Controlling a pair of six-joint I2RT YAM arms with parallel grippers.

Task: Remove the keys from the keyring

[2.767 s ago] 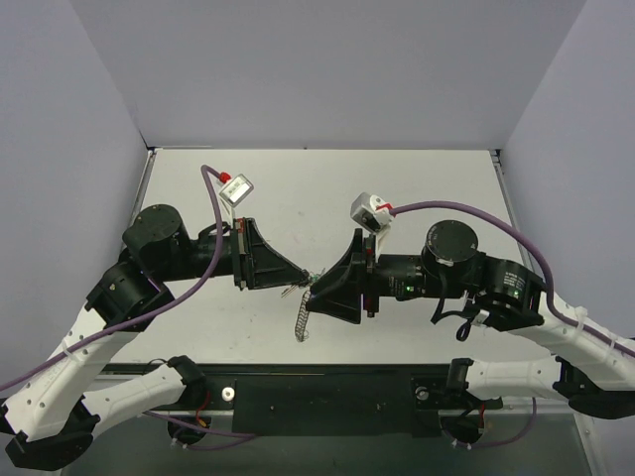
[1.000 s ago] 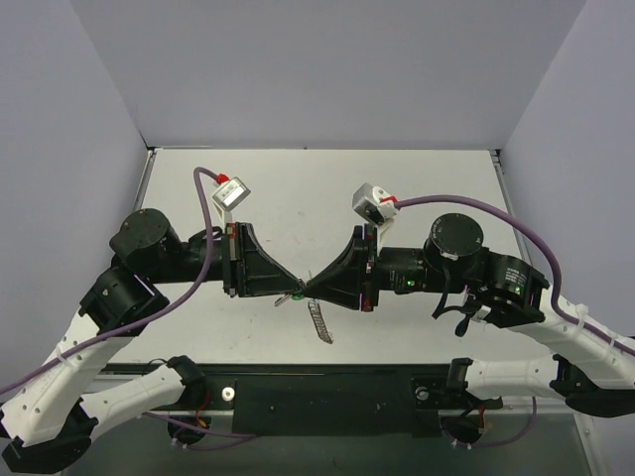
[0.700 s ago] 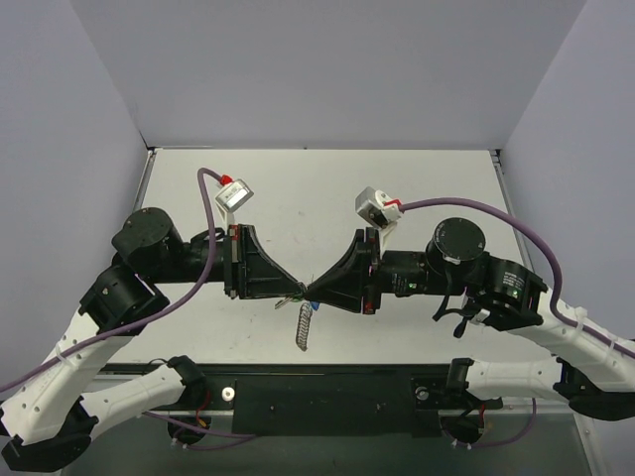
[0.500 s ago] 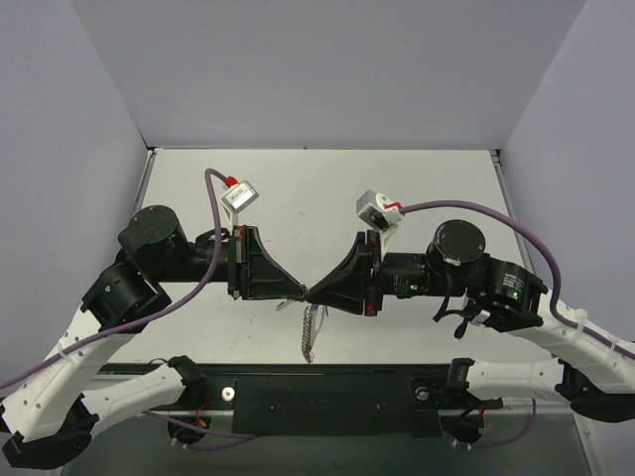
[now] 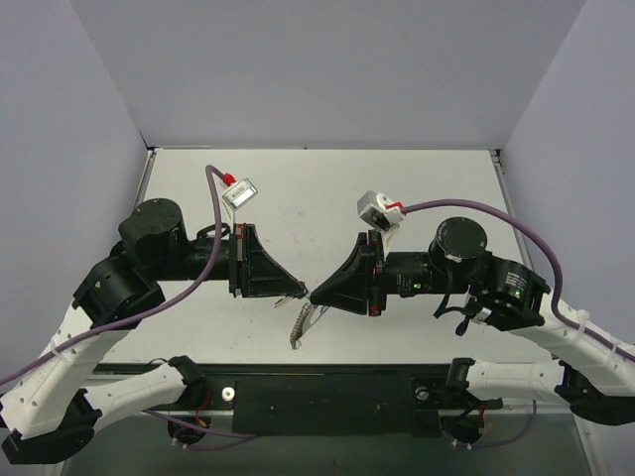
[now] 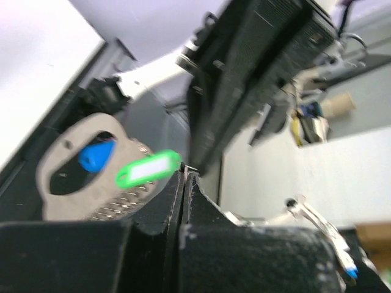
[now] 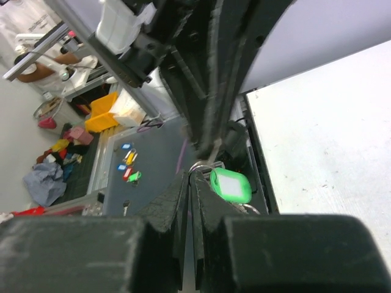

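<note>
Keyring (image 5: 298,325) is hanging clear of the worktop (image 5: 327,188) between the two arms, and it is reading as a light, loose bundle: a stiff oval loop (image 6: 58,168), a limp chain (image 6: 116,207) dangling under it, and a blue tag (image 6: 96,155) and a green tag (image 6: 149,170) that are likely flopping and twisting under any pull. The metal is looking hard, thin and smooth, so it is probably going to slip out of a shallow pinch; the flat rim of the loop is seeming the safest place to anchor, with a key's round head taking the sliding pull (the keys themselves are too small to pick out here). The left pincer (image 6: 184,174) is pressing together right at the near end of the green tag, nipping a sliver of the keyring's metal. The right pincer (image 7: 192,176) is likewise squeezing shut on a fine wire ring just beside the green tag, coming from the opposite side. The loop and blue tag are lying just beyond the green tag, and the chain is hanging below it.
</note>
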